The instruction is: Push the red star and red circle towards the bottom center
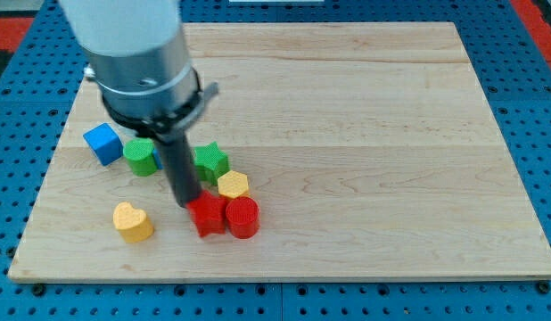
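Note:
The red star lies near the board's bottom, left of centre, and the red circle touches its right side. My tip stands at the star's upper left edge, touching or nearly touching it. The dark rod rises from there to the arm's grey body at the view's top left.
A yellow hexagon sits just above the two red blocks. A green star is above it, partly behind the rod. A green cylinder and a blue cube lie to the left. A yellow heart is at the bottom left. The wooden board rests on a blue pegboard.

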### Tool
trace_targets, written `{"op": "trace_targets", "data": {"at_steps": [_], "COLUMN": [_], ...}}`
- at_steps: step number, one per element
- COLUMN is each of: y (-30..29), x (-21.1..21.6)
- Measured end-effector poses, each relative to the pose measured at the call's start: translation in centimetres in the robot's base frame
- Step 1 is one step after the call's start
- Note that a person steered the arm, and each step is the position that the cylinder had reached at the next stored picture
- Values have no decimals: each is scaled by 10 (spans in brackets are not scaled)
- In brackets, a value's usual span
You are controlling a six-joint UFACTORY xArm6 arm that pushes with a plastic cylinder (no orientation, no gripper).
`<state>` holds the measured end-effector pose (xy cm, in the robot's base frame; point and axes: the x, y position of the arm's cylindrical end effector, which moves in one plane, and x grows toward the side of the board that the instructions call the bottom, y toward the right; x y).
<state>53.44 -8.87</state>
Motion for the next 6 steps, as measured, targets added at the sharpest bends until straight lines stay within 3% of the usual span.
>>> {"op": "trace_targets", "data": {"at_steps": [1,2,3,5,6], "y": [37,6,-18,135,179], "x": [8,8,37,46,46]}}
